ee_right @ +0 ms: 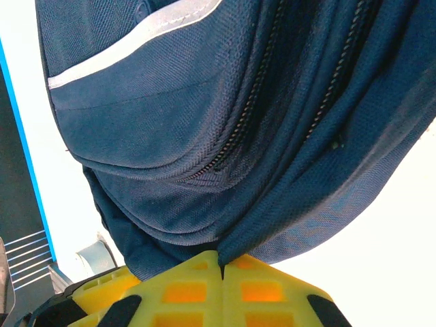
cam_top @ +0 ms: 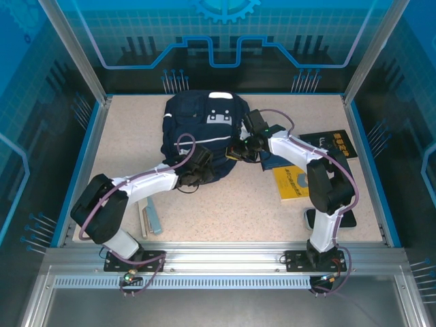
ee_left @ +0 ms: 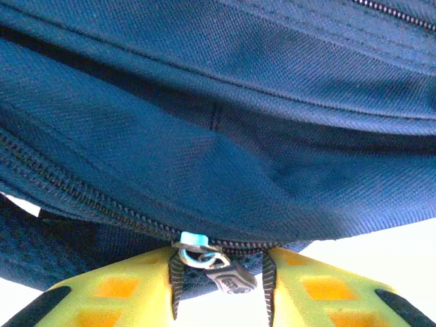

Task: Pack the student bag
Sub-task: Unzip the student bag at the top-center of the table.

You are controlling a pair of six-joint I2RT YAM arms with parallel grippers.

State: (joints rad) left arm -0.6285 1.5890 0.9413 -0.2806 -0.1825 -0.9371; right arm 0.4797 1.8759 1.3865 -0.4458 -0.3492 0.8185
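The student bag (cam_top: 201,126) lies at the back middle of the table, dark navy with thin white stripes. My left gripper (cam_top: 197,170) is at its near edge. In the left wrist view its yellow fingers (ee_left: 129,286) are closed in on the zipper pull (ee_left: 231,278) and light-blue-capped slider (ee_left: 193,240), which span the gap between the pads. My right gripper (cam_top: 238,148) is at the bag's right side. In the right wrist view this gripper (ee_right: 222,260) is shut on a fold of the bag's fabric (ee_right: 272,225), beside two zipper lines.
A black book with yellow lettering (cam_top: 334,143) and a yellow book (cam_top: 293,182) lie to the right of the bag. Slim pen-like items (cam_top: 150,218) lie under my left arm. A black flat object (cam_top: 344,219) sits by the right arm's base.
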